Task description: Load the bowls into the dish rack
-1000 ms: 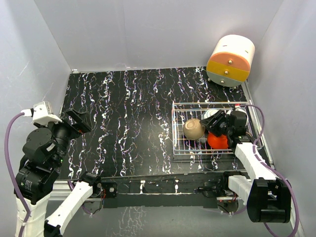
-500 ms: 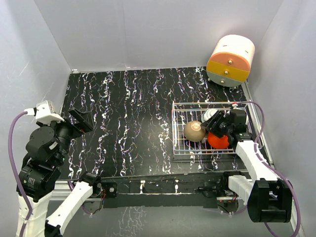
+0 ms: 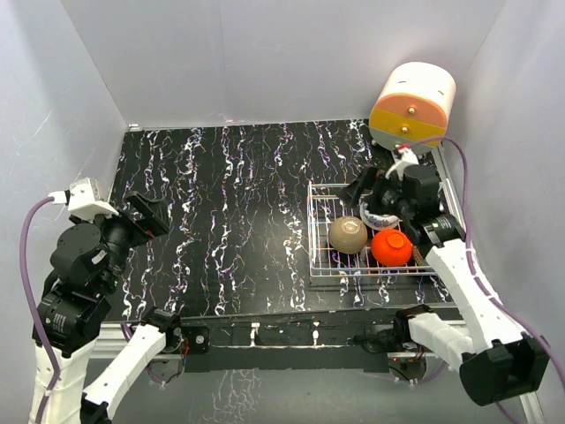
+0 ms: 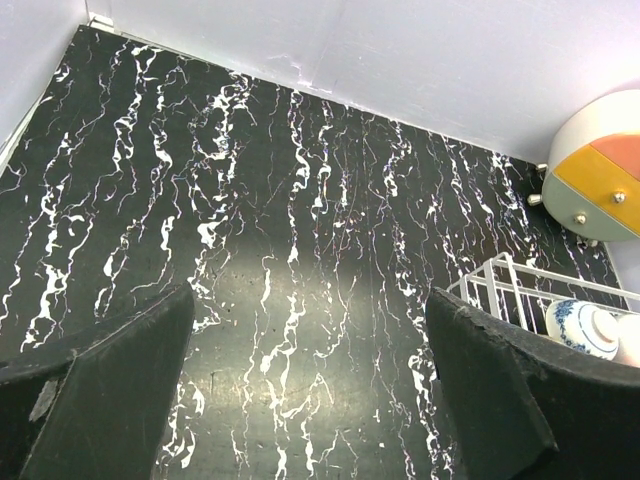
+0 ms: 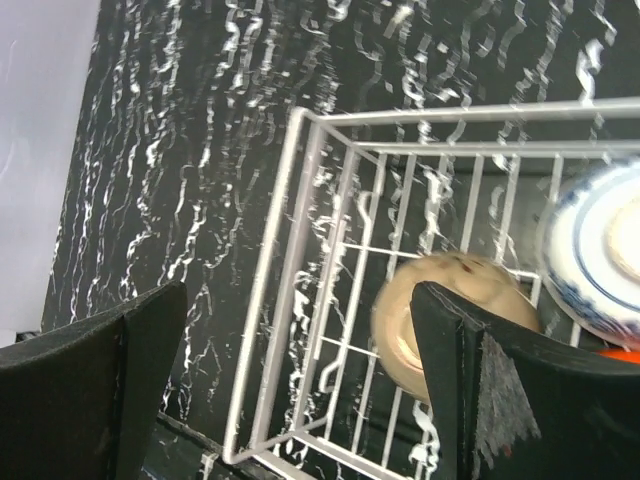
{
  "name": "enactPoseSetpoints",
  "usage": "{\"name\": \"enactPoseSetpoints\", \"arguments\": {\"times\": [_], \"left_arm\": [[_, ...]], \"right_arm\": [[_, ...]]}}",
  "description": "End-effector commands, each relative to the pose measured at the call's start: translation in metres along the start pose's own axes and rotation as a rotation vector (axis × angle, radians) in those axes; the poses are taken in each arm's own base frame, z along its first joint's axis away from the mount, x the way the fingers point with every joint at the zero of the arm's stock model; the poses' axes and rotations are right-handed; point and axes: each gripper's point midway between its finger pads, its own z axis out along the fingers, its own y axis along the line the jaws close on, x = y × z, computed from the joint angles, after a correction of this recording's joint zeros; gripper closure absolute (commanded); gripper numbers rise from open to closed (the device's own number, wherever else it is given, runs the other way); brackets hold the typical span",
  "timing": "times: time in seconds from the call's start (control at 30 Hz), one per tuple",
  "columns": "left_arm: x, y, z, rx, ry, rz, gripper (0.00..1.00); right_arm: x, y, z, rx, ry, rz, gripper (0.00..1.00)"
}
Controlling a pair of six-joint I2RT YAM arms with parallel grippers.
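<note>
Seeing the right gripper (image 5: 295,330) spread wide, gripping nothing, hovering over the dish rack's (image 3: 312,238) 12 o'clock edge; spotting the tan-gold bowl (image 3: 348,234) inside at 9, red-orange bowl (image 3: 391,247) at 5, blue-and-white bowl (image 5: 600,250) near 12. Probably worth lifting straight up, clearing the rim before swinging away

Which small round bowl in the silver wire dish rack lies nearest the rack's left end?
The tan-gold bowl; the bright red-orange bowl sits to its right, the blue-and-white patterned bowl farther back.
</note>
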Motion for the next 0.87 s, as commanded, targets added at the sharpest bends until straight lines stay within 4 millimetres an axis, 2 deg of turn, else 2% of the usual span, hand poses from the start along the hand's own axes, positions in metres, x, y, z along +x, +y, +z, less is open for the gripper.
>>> {"name": "enactPoseSetpoints", "arguments": {"times": [0.0,0.13,0.2,0.37,0.57,0.83], "left_arm": [[0.007,-0.004,0.010,0.008,0.031,0.007,0.03],[0.013,-0.005,0.014,0.006,0.049,0.013,0.03],[0.016,-0.005,0.016,0.003,0.063,0.021,0.03],[0.022,-0.004,0.020,-0.002,0.096,0.044,0.03],[0.027,-0.003,0.023,-0.010,0.111,0.052,0.03],[0.032,-0.007,0.030,-0.001,0.125,0.046,0.03]], "right_arm": [[-0.029,0.040,0.001,0.073,-0.056,-0.176,0.01],[-0.015,0.085,0.018,0.081,-0.002,-0.294,0.01],[0.000,0.107,0.029,0.063,0.033,-0.357,0.01],[0.014,0.135,0.047,0.019,0.062,-0.412,0.01],[0.016,0.145,0.046,-0.043,0.048,-0.424,0.01],[0.010,0.136,0.039,-0.008,0.021,-0.462,0.01]]}}
